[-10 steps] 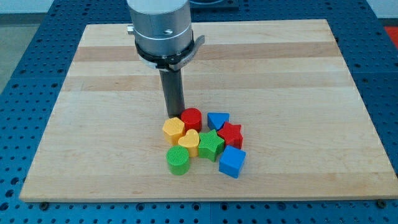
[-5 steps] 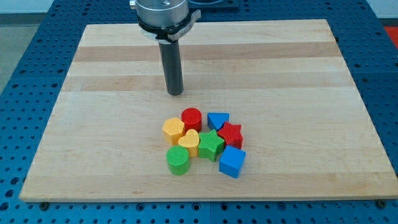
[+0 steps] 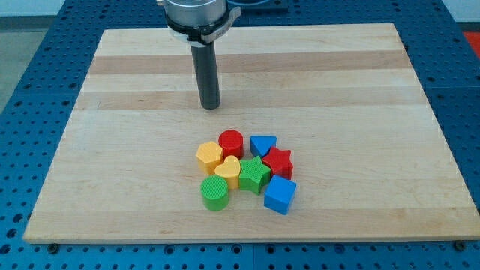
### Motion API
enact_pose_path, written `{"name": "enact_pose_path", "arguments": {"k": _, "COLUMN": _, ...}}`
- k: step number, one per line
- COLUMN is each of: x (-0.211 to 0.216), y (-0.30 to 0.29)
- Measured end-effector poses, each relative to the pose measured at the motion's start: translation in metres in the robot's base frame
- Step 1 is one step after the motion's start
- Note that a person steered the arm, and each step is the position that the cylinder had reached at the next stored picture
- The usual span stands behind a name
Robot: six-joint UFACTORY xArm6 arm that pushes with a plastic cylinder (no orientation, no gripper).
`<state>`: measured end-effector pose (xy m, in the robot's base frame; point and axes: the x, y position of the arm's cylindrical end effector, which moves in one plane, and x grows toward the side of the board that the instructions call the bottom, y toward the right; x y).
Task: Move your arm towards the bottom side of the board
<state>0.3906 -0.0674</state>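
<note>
The wooden board (image 3: 247, 135) fills most of the frame. It is a light plank surface with long grain lines that run from left to right, and some strips are a little darker than the others. The board lies on a blue perforated table (image 3: 30, 45), which shows as a band with small holes in rows at the left, the right and the bottom edge of the frame. Little of the room shows beyond the table.

From the top centre of the frame the grey metal arm housing (image 3: 196, 13) comes down, and below it hangs the dark rod (image 3: 208, 75). My tip (image 3: 211, 108) rests on the board in the upper middle of the frame, well apart from the blocks and above them. There are no fingers on this arm, only the plain rod, so nothing is spread or pinched.

All the blocks sit together in a tight cluster in the lower middle of the frame. On top are the red cylinder (image 3: 232, 142) and the blue triangle (image 3: 262, 145). Below them lie the orange block (image 3: 209, 157), the yellow heart (image 3: 228, 170), the green star (image 3: 254, 175) and the red star (image 3: 278, 161). At the bottom stand the green cylinder (image 3: 214, 193) and the blue cube (image 3: 280, 195).
</note>
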Motion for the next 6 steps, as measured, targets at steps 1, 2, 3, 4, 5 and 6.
{"name": "enact_pose_path", "arguments": {"k": 1, "x": -0.027, "y": 0.027}}
{"name": "enact_pose_path", "arguments": {"k": 2, "x": -0.031, "y": 0.088}}
{"name": "enact_pose_path", "arguments": {"k": 3, "x": -0.017, "y": 0.149}}
{"name": "enact_pose_path", "arguments": {"k": 4, "x": 0.028, "y": 0.201}}
{"name": "enact_pose_path", "arguments": {"k": 5, "x": 0.065, "y": 0.23}}
{"name": "enact_pose_path", "arguments": {"k": 6, "x": 0.114, "y": 0.247}}
